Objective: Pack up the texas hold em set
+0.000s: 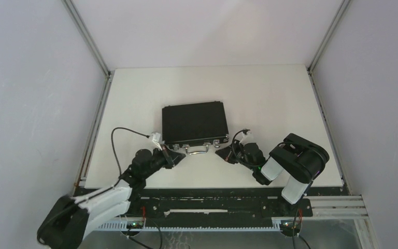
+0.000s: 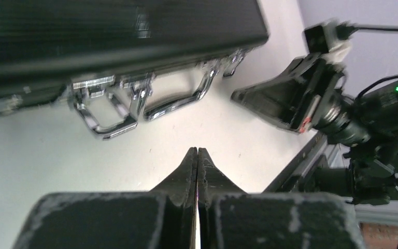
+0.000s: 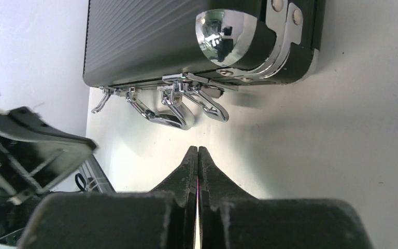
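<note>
The small black textured briefcase lies closed on the table, its metal handle facing the arms. It also shows in the left wrist view and the right wrist view, where a silver corner and the latches are plain. My left gripper is shut and empty just left of the handle. My right gripper is shut and empty just right of it. Chips, cards, buttons and token are out of view.
The white table is walled on the left, back and right. A black rail runs along the near edge between the arm bases. The right arm shows in the left wrist view.
</note>
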